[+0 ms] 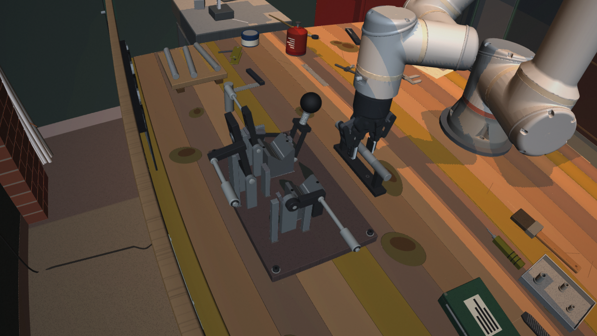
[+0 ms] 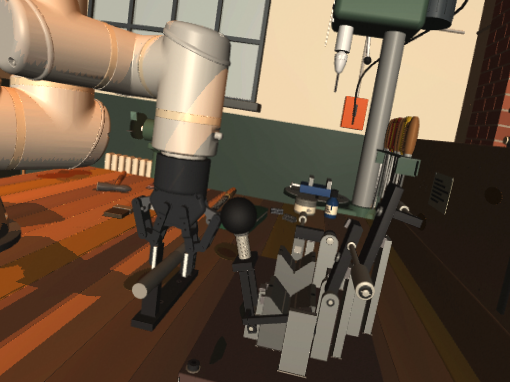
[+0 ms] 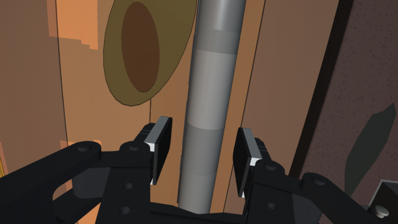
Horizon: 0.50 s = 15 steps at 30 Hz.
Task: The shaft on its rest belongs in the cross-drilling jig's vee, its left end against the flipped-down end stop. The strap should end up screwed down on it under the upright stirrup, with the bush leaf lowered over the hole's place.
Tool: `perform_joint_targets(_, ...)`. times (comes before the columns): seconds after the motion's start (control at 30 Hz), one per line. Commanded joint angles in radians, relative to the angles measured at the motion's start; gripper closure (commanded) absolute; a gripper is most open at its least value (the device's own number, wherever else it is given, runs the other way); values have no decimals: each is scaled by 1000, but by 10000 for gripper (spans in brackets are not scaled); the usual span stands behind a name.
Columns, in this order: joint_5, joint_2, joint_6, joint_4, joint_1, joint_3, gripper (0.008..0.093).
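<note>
The grey steel shaft (image 1: 373, 160) lies on its black rest (image 1: 360, 166), which stands on the bench just right of the jig's dark base plate (image 1: 300, 217). My gripper (image 1: 363, 150) is down over the shaft with a finger on either side of it, open and holding nothing; the wrist camera shows the shaft (image 3: 207, 119) running between my fingers (image 3: 202, 155). The jig's vee block (image 1: 279, 156) is empty. A lever with a black ball knob (image 1: 310, 103) stands upright beside the vee. Other arms and handles of the jig stand raised.
The drill press column (image 2: 372, 120) rises behind the jig. A wooden tray of spare bars (image 1: 192, 62), a red oil can (image 1: 296, 40) and a tin (image 1: 250, 37) sit at the bench's far end. A green book (image 1: 476, 311), a brush (image 1: 538, 236) and a pin plate (image 1: 555, 290) lie at the near right.
</note>
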Motion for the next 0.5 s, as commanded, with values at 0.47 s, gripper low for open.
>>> perform_joint_targets(0.47, 0, 0, 0, 0, 0, -1, 694)
